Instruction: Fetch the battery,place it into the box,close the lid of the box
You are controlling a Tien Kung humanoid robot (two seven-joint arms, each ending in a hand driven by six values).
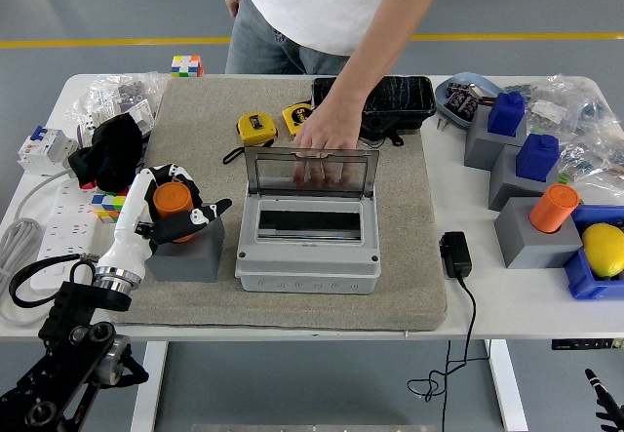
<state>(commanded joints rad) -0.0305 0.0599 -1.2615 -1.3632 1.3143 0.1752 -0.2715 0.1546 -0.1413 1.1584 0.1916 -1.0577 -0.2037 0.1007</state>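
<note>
One view only, from the head camera. We see the left hand [174, 210] wrapped around the orange battery [173, 199], which stands on a grey block [185, 255] just left of the box [307, 232]. The box sits on a felt mat [195, 130], its clear lid [310, 172] raised upright along the far edge. A person's hand [325, 139] is behind that lid, its fingers seen through it. Two yellow tapes [256, 127] lie beyond the box, a black charger [455, 254] just right of it. Further right of the box we spot another orange battery [554, 207] on a block. The right hand barely shows at the lower right corner; we cannot tell its fingers.
</note>
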